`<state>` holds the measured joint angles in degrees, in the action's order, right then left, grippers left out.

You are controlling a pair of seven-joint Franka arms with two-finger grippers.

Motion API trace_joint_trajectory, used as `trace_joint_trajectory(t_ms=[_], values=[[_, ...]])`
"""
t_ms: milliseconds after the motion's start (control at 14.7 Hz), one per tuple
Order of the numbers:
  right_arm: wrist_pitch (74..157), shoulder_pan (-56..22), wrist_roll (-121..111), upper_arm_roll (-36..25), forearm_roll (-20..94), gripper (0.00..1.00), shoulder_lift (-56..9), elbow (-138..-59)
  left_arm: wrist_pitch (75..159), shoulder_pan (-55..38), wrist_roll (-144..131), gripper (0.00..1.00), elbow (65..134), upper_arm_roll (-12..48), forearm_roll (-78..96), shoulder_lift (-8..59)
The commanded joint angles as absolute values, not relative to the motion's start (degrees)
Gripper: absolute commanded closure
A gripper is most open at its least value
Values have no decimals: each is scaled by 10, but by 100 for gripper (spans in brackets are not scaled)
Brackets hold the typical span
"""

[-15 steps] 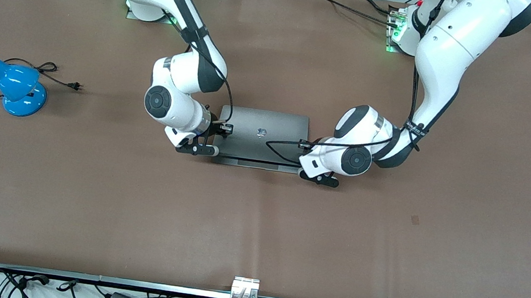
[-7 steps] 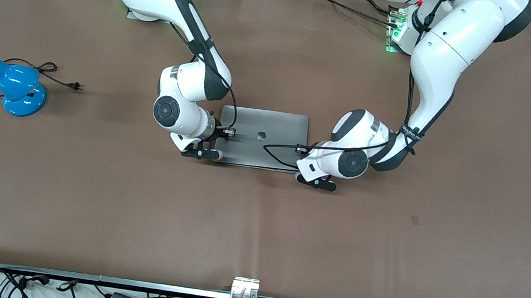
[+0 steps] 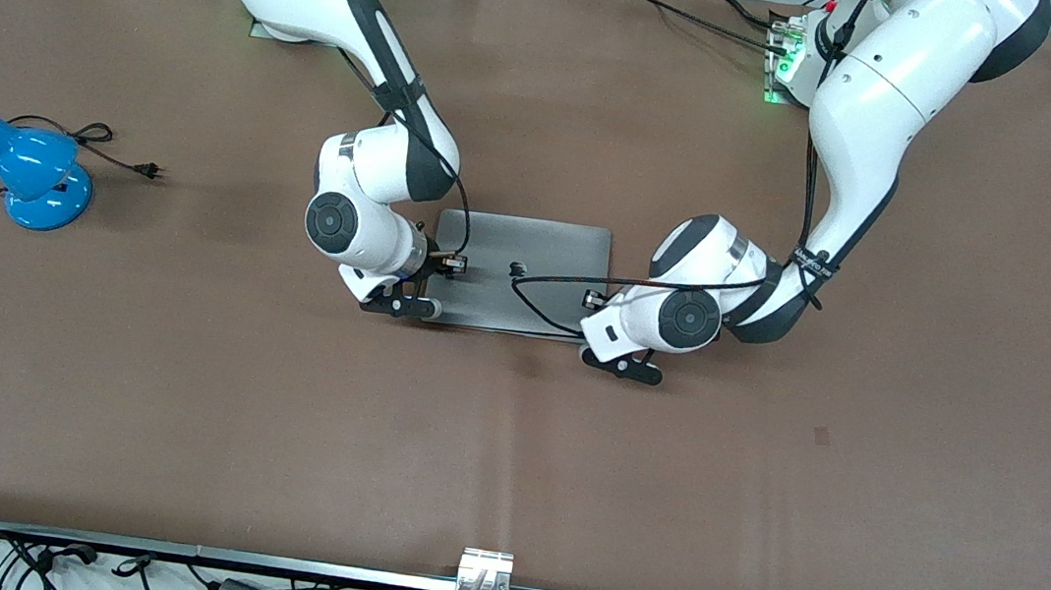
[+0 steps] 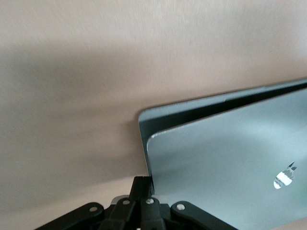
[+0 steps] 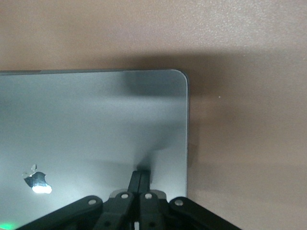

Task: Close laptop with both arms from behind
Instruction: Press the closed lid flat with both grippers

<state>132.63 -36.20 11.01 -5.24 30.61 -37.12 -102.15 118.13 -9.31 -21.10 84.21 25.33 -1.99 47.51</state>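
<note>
The grey laptop [image 3: 531,248] lies in the middle of the brown table, its lid with the apple logo [image 3: 518,270] nearly flat on its base. My right gripper [image 3: 435,275] is shut, and its fingertips [image 5: 140,175] press on the lid [image 5: 96,124] near the corner at the right arm's end. My left gripper [image 3: 596,305] is shut, with its fingertips [image 4: 143,184] against the lid's edge [image 4: 149,158] at the other corner. In the left wrist view a thin dark gap [image 4: 192,112] shows between lid and base.
A blue desk lamp [image 3: 25,169] with a loose black cord [image 3: 112,147] stands at the right arm's end of the table. A black cable [image 3: 547,283] from my left wrist loops over the lid.
The left gripper has moved slightly toward the front camera, and the right one has pushed the lid down. The strip of the base seen at the laptop's front edge is now covered.
</note>
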Motion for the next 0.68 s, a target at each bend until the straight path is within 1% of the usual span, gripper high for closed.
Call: trace_joint_trajectory(t_ms=[0, 204, 543, 611], values=[[1369, -368, 105, -50, 314, 100, -404, -1008, 1174, -96, -199, 100, 816, 258, -21, 474], [1402, -373, 105, -48, 315, 100, -420, -1008, 1177, -104, -209, 100, 816, 258, -11, 478], [1403, -381, 108, -49, 309, 100, -418, -1008, 1187, -114, -213, 100, 818, 258, -15, 510], [1403, -381, 106, -50, 309, 100, -418, -1007, 1206, -118, -213, 100, 818, 258, -17, 512]])
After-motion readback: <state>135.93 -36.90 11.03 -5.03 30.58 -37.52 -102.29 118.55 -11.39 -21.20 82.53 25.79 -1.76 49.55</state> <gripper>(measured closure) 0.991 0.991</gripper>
